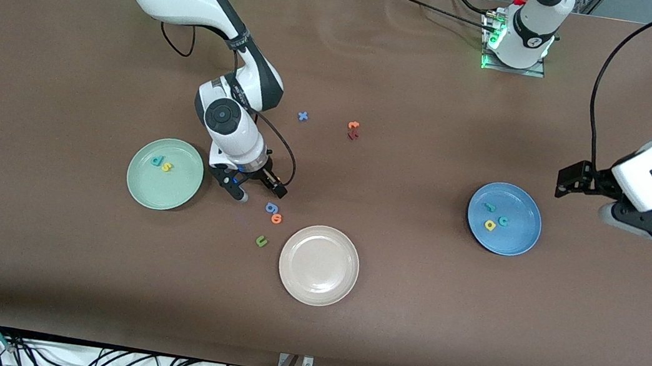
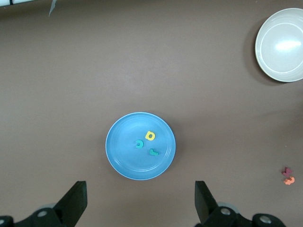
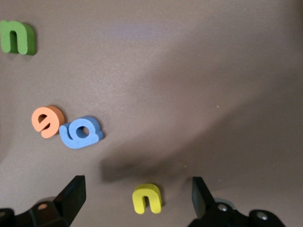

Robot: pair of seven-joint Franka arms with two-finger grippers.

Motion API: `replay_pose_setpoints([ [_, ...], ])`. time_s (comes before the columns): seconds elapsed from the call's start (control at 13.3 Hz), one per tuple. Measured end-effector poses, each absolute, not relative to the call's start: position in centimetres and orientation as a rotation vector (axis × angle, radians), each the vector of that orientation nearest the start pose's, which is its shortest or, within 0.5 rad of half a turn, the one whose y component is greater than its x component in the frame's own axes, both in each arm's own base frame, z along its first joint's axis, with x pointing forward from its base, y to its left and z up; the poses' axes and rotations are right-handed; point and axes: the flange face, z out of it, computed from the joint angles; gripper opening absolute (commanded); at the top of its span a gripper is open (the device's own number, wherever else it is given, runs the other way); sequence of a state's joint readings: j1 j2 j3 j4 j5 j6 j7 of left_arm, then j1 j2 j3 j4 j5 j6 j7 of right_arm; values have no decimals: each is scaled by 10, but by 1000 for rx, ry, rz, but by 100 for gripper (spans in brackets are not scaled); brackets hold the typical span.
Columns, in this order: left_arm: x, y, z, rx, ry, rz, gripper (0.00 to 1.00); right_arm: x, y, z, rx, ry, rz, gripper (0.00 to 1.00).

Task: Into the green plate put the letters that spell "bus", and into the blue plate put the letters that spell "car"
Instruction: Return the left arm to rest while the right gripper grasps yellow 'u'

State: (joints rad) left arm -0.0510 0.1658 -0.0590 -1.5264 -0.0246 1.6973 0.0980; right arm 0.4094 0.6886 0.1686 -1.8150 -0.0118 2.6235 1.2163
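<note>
Nearest the front camera you have the beige plate on the tabletop, with a green "u" just beside it toward the right arm's end. Your right end effector sits low over the tabletop between that plate and the green plate, fingers spread wide and holding nothing. In the right wrist view the yellow "u" lies on the tabletop between its fingers, not gripped. Just off that end effector, toward the beige plate, lie a blue "g" and an orange letter, touching each other. The green plate beside it holds a teal "b" and a yellow "s".

Your left end effector moves high above the tabletop, away from the blue plate, fingers fully apart and empty. That plate holds a teal "c", a yellow "a" and a teal "r".
</note>
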Motion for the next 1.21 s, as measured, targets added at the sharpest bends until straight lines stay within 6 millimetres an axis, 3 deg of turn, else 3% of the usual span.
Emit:
replay_pose_setpoints([
  [0.15, 590, -77, 570, -3136, 346, -25, 100, 560, 362, 173, -2803, 988, -8, 99],
  [0.38, 579, -73, 580, -3131, 331, -35, 100, 561, 367, 170, -2800, 992, -6, 99],
  [0.45, 577, -70, 582, -3132, 325, -25, 100, 560, 367, 169, -2800, 994, -4, 95],
  [0.68, 565, -56, 604, -3136, 290, -57, 100, 560, 366, 167, -2802, 1003, 2, 59],
  [0.83, 558, -54, 616, -3135, 284, -82, 100, 559, 366, 164, -2804, 1006, 6, 52],
  [1.05, 556, -51, 615, -3137, 266, -68, 100, 561, 369, 167, -2792, 1003, -6, 49],
  [1.21, 556, -41, 612, -3139, 237, -49, 100, 560, 370, 167, -2790, 1001, -9, 34],
])
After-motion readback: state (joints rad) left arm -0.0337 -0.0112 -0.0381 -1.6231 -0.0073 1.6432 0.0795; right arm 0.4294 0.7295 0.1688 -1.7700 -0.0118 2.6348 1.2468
